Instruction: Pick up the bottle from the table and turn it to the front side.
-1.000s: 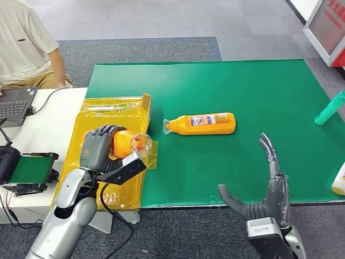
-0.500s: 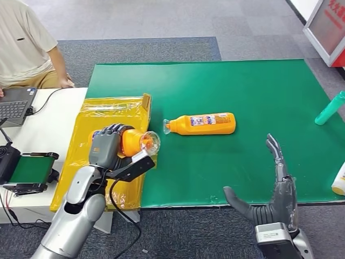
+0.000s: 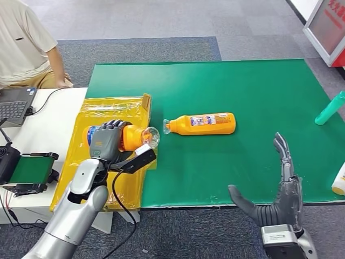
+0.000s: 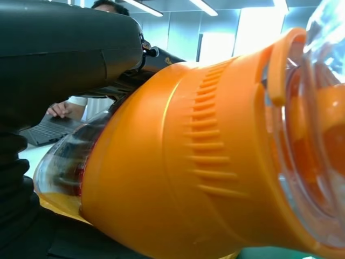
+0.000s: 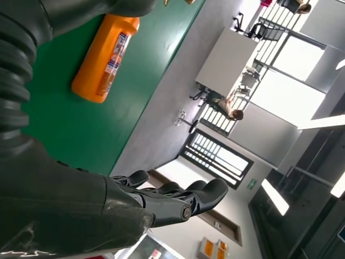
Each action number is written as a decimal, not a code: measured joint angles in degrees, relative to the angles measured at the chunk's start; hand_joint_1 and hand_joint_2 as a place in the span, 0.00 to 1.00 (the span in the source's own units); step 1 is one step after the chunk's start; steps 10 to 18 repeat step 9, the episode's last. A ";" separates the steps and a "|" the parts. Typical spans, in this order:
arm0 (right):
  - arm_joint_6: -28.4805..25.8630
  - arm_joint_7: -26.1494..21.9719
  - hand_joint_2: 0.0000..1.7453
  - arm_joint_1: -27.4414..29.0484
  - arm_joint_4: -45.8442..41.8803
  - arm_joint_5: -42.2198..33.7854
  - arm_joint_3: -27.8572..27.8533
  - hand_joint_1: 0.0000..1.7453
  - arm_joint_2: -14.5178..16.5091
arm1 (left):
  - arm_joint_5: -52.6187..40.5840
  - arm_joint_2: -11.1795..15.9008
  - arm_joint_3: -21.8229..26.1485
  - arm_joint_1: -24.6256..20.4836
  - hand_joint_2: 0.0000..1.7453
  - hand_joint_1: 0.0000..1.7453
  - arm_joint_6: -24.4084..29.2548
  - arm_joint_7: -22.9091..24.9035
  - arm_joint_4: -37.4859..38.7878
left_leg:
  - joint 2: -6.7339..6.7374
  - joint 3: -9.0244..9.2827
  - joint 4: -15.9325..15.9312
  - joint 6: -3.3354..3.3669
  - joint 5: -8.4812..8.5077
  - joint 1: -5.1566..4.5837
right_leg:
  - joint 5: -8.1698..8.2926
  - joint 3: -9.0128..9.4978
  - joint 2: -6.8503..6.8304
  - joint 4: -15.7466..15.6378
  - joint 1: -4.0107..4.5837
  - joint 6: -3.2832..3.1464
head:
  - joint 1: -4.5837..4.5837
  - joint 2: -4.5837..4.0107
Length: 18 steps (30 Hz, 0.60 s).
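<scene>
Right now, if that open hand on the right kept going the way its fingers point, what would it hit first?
Probably nothing soon: the right hand points over bare green mat, passing right of the lying orange bottle. Depth is uncertain.

Even, bright indoor light falls from overhead, and the green mat point(image 3: 244, 108) shows flat colour with only soft, short shadows under the orange bottle point(image 3: 201, 123) lying beyond the right hand point(image 3: 281, 199). The yellow plastic tray point(image 3: 110, 108) under the left hand point(image 3: 107, 141) throws small white glints off its wrinkled film. In the left wrist view the held bottle point(image 4: 195, 162) is so close that its ridges are soft, and its clear cap point(image 4: 321, 135) washes out against blown ceiling strips (pure white, no detail). The right wrist view has overexposed windows behind the dark fingers point(image 5: 179, 197), which read nearly as silhouette.
</scene>
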 joint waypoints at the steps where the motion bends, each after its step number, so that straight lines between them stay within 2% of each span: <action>1: -0.03 -0.13 1.00 0.00 0.00 -0.08 -0.05 0.00 0.01 | 0.04 0.01 0.01 -0.09 1.00 1.00 -0.01 -0.05 0.35 | 0.00 0.00 0.00 0.00 0.00 0.00 | 0.00 0.00 0.00 0.00 0.00 0.00 | 0.00 0.00; 18: -1.20 -0.38 1.00 0.06 -0.33 1.24 -0.02 0.00 0.48 | -0.25 0.13 0.01 -0.46 1.00 1.00 0.03 -0.39 2.69 | 0.00 0.00 0.00 0.00 -0.01 0.00 | 0.00 0.00 0.00 0.00 0.00 0.00 | 0.00 -0.01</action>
